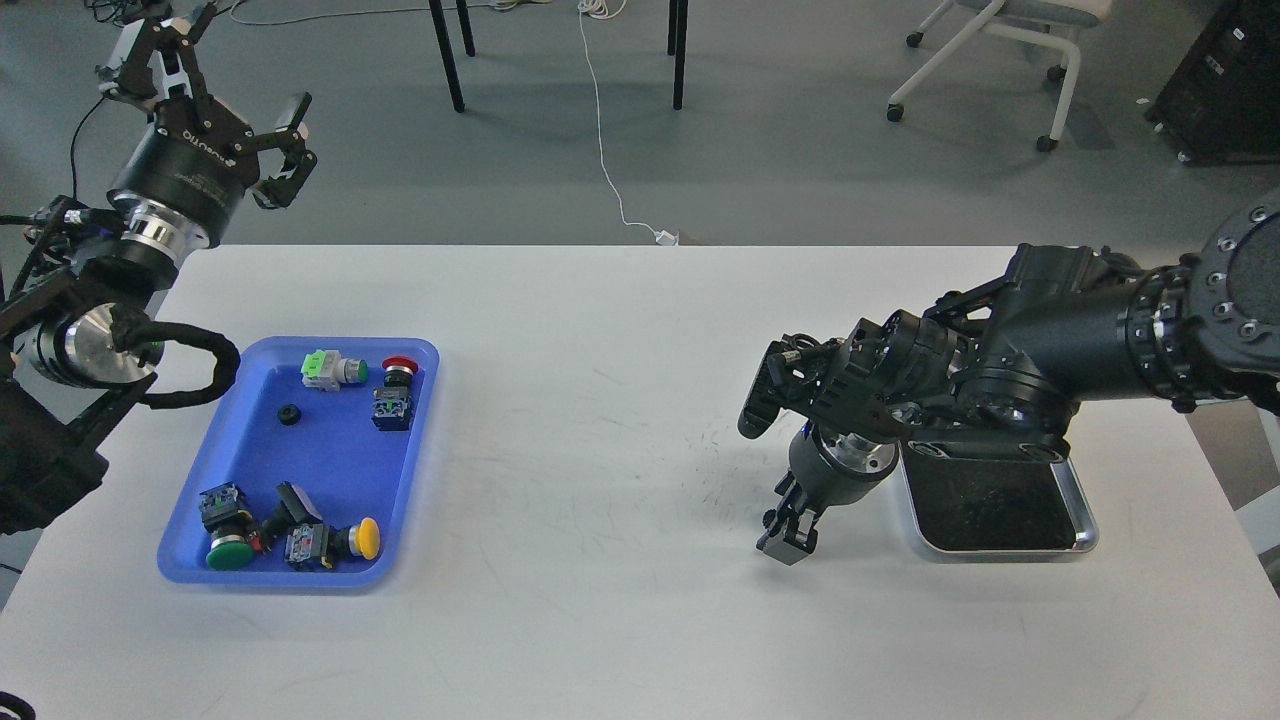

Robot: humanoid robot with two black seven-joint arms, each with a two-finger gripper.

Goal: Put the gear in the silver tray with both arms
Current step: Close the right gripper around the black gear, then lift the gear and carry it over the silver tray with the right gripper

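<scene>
While both arms are clear of the parts, the gear (290, 415) lies loose on the floor of the blue plastic tray (190, 520), in its upper left area, apart from the other items. It presents as a small black round piece with a central hole; teeth cannot be made out at this size.

Surrounding items in the same tray: a green-and-grey switch unit (334, 369), a red pushbutton (396, 392), a green pushbutton (226, 528) and a yellow pushbutton (335, 540). None touches the gear.

The silver tray (1085, 515) sits well apart on the right of the white worktop (600, 400), partly covered by the right arm; the part of its dark bottom that shows holds nothing.

Left tool (235, 95): raised beyond the worktop's far left corner, fingers spread apart, holding nothing. Right tool (790, 530): pointing down just left of the silver tray, near the worktop; fingers appear drawn together with nothing between them.

Handling judgement: the gear is probably light and rigid, not fragile, possibly smooth-sided. Being low and flat, it offers little height; a pinch across the outer rim from above looks most suitable. A slip or skid along the slick tray floor is the main risk, so closing should be centred and square.
</scene>
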